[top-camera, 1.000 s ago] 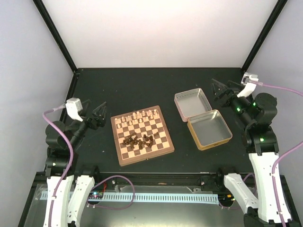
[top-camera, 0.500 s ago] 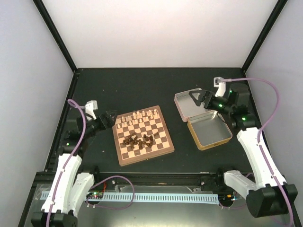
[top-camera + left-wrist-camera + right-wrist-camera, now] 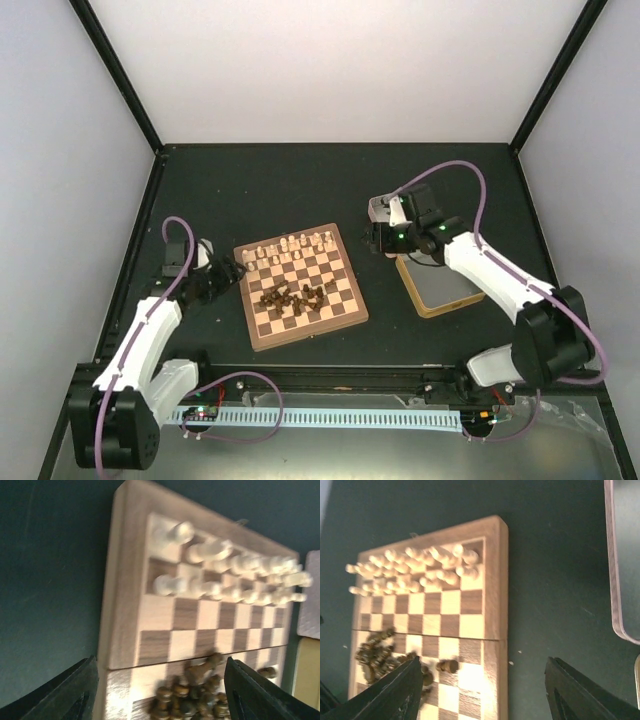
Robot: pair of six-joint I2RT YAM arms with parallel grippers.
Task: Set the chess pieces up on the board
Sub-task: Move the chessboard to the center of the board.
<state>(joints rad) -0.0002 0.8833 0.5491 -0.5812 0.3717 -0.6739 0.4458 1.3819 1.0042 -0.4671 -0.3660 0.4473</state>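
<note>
The board (image 3: pixel 302 286) lies on the dark bench (image 3: pixel 280 180) between the two arms, a little left of the middle and turned slightly askew. The cream pieces (image 3: pixel 295 243) stand in two rows along its far edge (some look crowded or tilted in the wrist views, though the blur makes that hard to judge). The dark pieces (image 3: pixel 292 296) sit in a loose heap around the middle of the board, toward its left half, in no rows. A lone dark piece (image 3: pixel 447 666) sits just right of the heap. The left arm (image 3: pixel 150 330) reaches to the board's left rim. The left jaws are spread wide with nothing between them, just beside that rim and facing across the squares. The right arm (image 3: pixel 490 270) stretches over two tin halves: the silver tin half (image 3: pixel 378 207) is largely hidden beneath it, and the gold tin half (image 3: pixel 440 290) lies nearer. The right jaws are likewise parted and empty, near the board's right side but apart from it, above bare bench.
</note>
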